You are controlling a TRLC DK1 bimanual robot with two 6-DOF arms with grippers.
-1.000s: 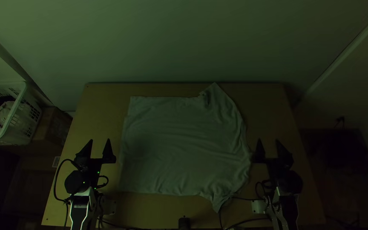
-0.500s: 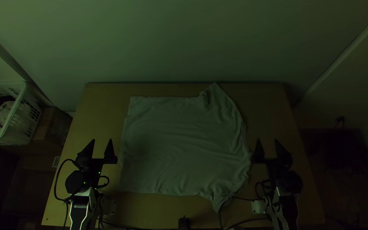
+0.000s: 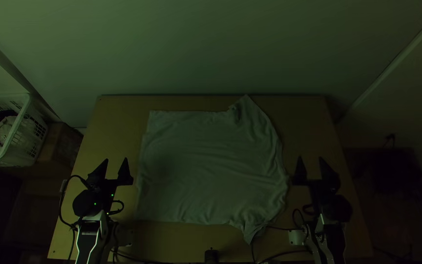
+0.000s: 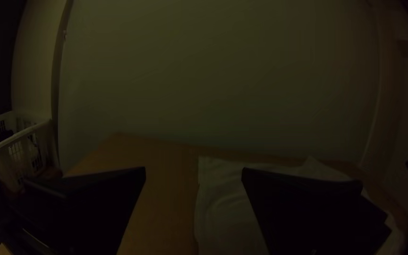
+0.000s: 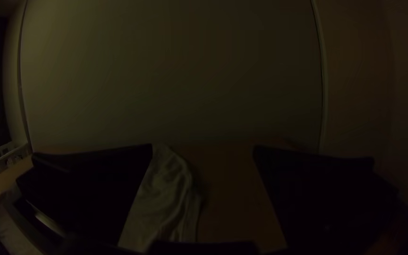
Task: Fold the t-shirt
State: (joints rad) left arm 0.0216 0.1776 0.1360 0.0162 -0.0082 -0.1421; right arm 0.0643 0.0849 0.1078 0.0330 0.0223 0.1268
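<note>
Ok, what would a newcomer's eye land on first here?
The pale t-shirt, spread wide over the middle of the wooden table. Then the two dark grippers flanking it, left gripper and right gripper, jaws open and holding nothing. Last, the white basket beyond the table's left side.

In the lower corners of the frame stand the two dark fingers (image 5: 90, 189) of the right gripper (image 5: 203, 150), spread wide apart. Between them, left of the middle, there lies the pale t-shirt (image 5: 166, 198), with wrinkles along it. To its right, the wooden table (image 5: 232, 189) is bare. At the far left, low in the frame, is a white basket (image 5: 9, 155). A plain wall (image 5: 175, 71) fills the upper middle.
</note>
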